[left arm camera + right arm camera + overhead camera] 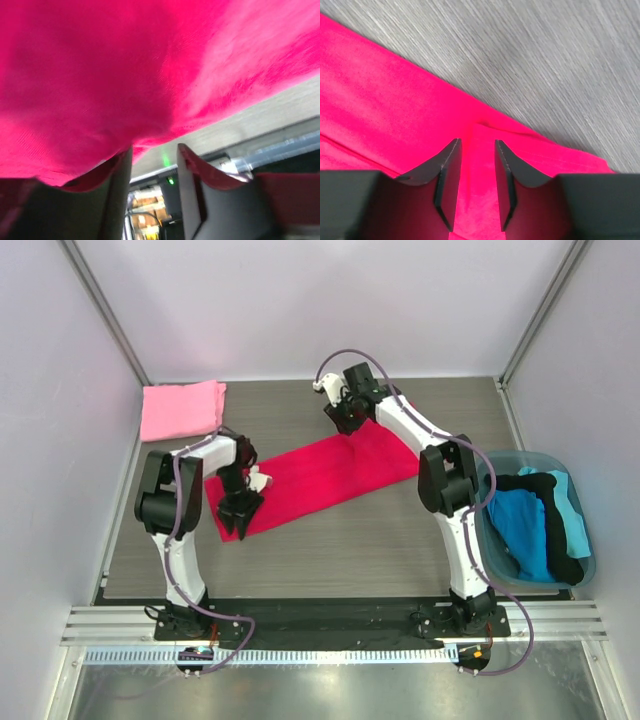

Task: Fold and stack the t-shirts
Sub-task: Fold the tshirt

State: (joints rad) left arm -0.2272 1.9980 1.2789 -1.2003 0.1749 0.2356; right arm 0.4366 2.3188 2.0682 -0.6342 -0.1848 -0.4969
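Note:
The crimson-red t-shirt [320,480] lies folded into a long strip slanting across the table. The light pink t-shirt [182,410] lies folded at the back left corner. My left gripper [240,512] is at the strip's near left end. In the left wrist view its jaws [154,150] stand apart, the red cloth's [150,75] edge reaches only the left fingertip, and bare table shows in the gap. My right gripper [345,418] is at the strip's far edge, right of its middle. Its jaws [477,145] stand close together with a raised ridge of red cloth [395,100] between them.
A blue bin [590,560] with dark and teal clothes stands at the right edge, beside the right arm. White walls enclose the table [380,540] at the back and sides. The metal rail [330,625] runs along the near edge.

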